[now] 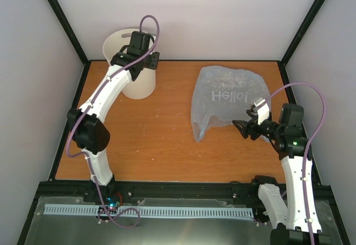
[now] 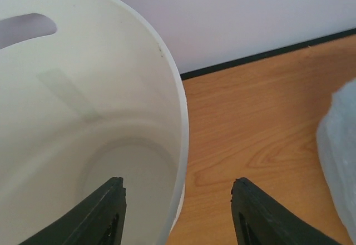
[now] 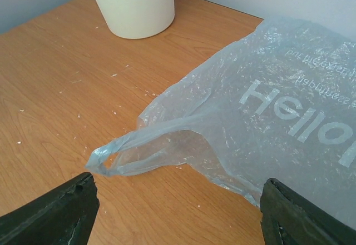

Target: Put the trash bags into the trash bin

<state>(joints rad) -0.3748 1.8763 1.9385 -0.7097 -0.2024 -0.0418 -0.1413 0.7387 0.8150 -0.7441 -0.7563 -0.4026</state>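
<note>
Top view overhead — wrist views close, sharing bin (image 1: 139, 85).

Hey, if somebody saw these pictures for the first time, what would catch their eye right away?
The crinkly pale-blue bag with white "Hello!" lettering, spread on the right side of the wooden table, stands out first. Next is the off-white bin in the far left corner, with the open left gripper straddling its rim, one finger on the inner side and one on the outer. The right gripper is open too, facing the bag's handle loop.
</note>
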